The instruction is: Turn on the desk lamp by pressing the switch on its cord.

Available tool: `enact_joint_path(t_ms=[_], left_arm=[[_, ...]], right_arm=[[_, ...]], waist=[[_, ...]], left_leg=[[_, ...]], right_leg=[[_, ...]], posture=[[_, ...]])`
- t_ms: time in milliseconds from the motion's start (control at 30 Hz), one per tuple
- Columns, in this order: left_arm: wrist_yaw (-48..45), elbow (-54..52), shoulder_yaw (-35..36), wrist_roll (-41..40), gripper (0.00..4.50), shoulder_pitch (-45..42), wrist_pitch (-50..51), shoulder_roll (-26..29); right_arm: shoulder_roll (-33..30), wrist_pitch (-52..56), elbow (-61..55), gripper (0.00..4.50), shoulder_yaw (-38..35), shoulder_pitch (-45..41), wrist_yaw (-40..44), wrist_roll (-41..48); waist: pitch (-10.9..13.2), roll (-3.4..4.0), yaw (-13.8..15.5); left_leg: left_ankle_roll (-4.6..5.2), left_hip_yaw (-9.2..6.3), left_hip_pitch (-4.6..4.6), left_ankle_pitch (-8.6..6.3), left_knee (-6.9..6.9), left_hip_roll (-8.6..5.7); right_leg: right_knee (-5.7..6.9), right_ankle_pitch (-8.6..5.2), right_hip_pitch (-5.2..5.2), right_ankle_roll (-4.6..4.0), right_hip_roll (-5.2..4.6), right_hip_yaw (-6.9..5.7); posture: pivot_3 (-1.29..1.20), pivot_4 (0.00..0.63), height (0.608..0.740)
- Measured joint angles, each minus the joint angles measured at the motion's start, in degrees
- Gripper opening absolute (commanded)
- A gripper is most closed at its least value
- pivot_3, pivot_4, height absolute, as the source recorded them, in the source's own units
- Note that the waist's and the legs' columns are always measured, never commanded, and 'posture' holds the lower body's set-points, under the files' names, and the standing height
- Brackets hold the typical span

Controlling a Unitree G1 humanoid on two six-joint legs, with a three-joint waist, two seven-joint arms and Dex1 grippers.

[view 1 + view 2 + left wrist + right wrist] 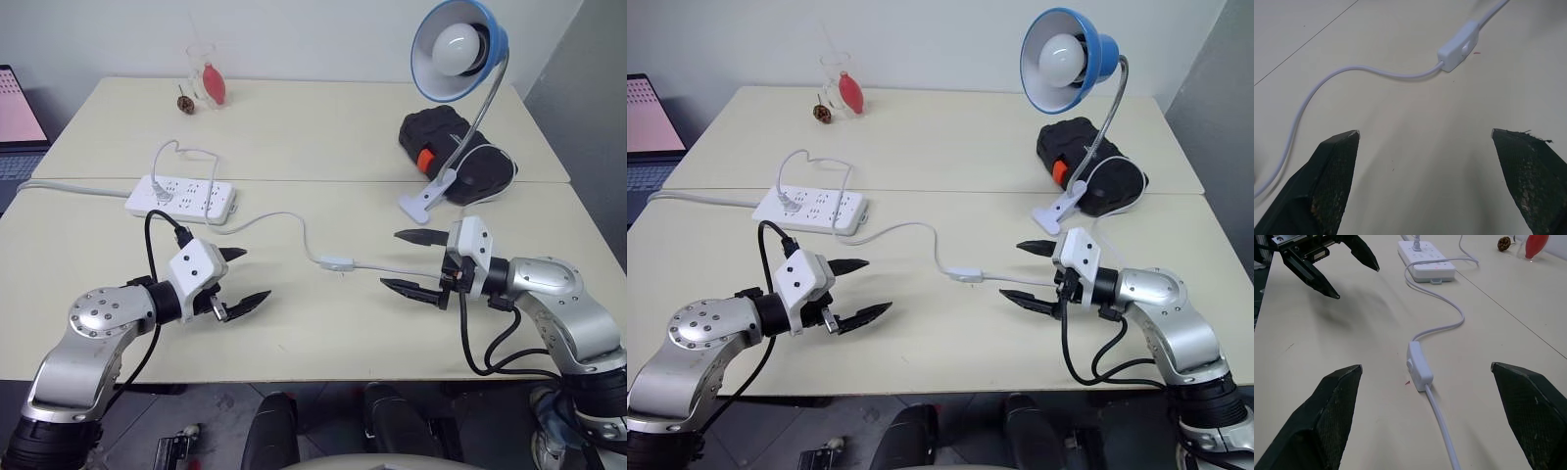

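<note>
1. Switch [337, 262]: small, white, oblong, flat on the front table [323, 333], between both grippers, touched by neither.
2. Cord [284, 220]: thin, white, curving from the switch toward the power strip [180, 197] on the left; other end heading right past the right gripper toward the lamp.
3. Lamp [458, 49]: blue shade with white bulb facing forward, unlit; chrome neck bending down to white clip base [427, 199] resting on the table near the right gripper.
4. Right gripper [413, 262]: fingers spread wide, holding nothing, hovering just right of the switch, pointing left toward it; near the cord.
5. Left gripper [240, 279]: fingers spread wide, empty, hovering left of the switch, farther from it than the right one, pointing right.
6. Power strip: long, white, lying at the seam of the two tables, one plug in it with a looped white cable.
7. Black bag [453, 147] with orange patch: behind the clip base, on the rear table.
8. Glass [203, 70] with red object inside, small brown cone [184, 102] beside it: far edge of rear table.
9. Laptop [18, 122]: at far left edge, screen lit.
</note>
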Motion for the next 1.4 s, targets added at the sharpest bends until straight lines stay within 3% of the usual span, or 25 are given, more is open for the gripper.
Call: enact_joint_path(t_ms=[500, 900, 1400], left_arm=[[-7.1, -1.2, 0.1, -4.2, 4.5, -0.1, -1.1, 2.2], [-10.0, -1.4, -2.7, -1.2, 4.5, -1.5, -6.4, 4.2], [-8.9, -0.4, -3.9, 0.7, 4.5, -1.9, -7.3, 3.9]], right_arm=[[-0.5, 4.8, 0.2, 4.44, 3.4, -3.2, -0.5, -3.7], [8.1, 1.9, 14.3, 4.44, 15.5, -14.0, -0.3, -13.2], [14.3, -5.7, 29.5, 4.44, 15.8, -18.7, 0.6, -16.3]], waist=[[0.0, 0.0, -0.1], [0.0, 0.01, -0.3], [0.0, 0.03, -0.4]], left_leg=[[0.0, 0.0, 0.0, 0.0, 0.0, 0.0], [0.0, 0.01, -0.01, 0.0, -0.01, 0.0], [0.0, 0.0, 0.0, 0.0, 0.0, 0.0]], right_leg=[[0.0, -0.01, -0.01, -0.01, 0.0, 0.0], [0.0, -0.01, -0.04, -0.03, 0.0, -0.01], [0.04, 0.0, -0.03, -0.02, 0.01, -0.02]], posture=[[0.0, 0.15, 0.74], [0.0, 0.15, 0.74], [0.0, 0.15, 0.74]])
